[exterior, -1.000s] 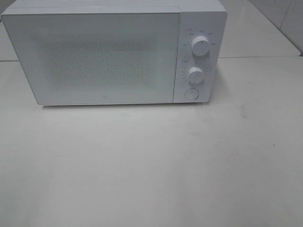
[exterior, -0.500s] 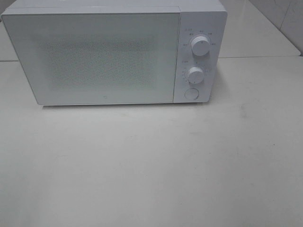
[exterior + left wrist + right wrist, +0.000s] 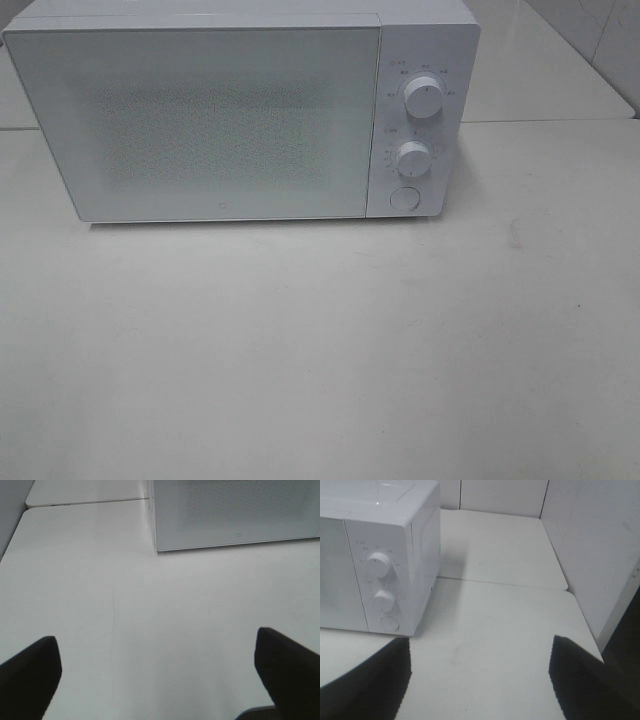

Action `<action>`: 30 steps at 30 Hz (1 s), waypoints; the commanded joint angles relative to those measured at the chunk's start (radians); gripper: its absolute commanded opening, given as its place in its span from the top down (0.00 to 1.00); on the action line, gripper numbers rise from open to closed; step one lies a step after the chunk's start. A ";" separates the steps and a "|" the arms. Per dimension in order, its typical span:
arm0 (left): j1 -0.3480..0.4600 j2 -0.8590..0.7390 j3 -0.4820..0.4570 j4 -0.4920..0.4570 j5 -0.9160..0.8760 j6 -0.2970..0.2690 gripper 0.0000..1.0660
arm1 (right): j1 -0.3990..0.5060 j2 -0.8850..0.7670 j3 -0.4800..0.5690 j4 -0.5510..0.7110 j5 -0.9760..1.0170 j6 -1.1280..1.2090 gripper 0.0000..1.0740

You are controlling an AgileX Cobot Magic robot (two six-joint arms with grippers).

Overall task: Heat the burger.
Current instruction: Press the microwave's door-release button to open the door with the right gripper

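From the high view we find a white microwave (image 3: 428, 45) at twelve o'clock on the pale surface (image 3: 320, 350), its door (image 3: 210, 125) closed; at three o'clock of the door sit the upper knob (image 3: 424, 98) and lower knob (image 3: 412, 157), a round button (image 3: 404, 198) at their six o'clock. The burger shows in no view (the frosted door hides the inside), so we cannot place it. The left gripper (image 3: 155, 637) hangs spread wide, grasping nothing; the right gripper (image 3: 480, 641) likewise.
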 commanded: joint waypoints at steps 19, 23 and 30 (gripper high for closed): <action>0.003 -0.019 0.002 -0.005 -0.015 -0.006 0.08 | -0.005 0.447 -0.006 0.000 -0.466 0.049 0.30; 0.003 -0.019 0.002 -0.005 -0.015 -0.006 0.08 | -0.005 0.514 0.018 -0.004 -0.586 0.056 0.30; 0.003 -0.019 0.002 -0.005 -0.015 -0.006 0.08 | -0.005 0.605 0.143 -0.008 -0.913 0.071 0.30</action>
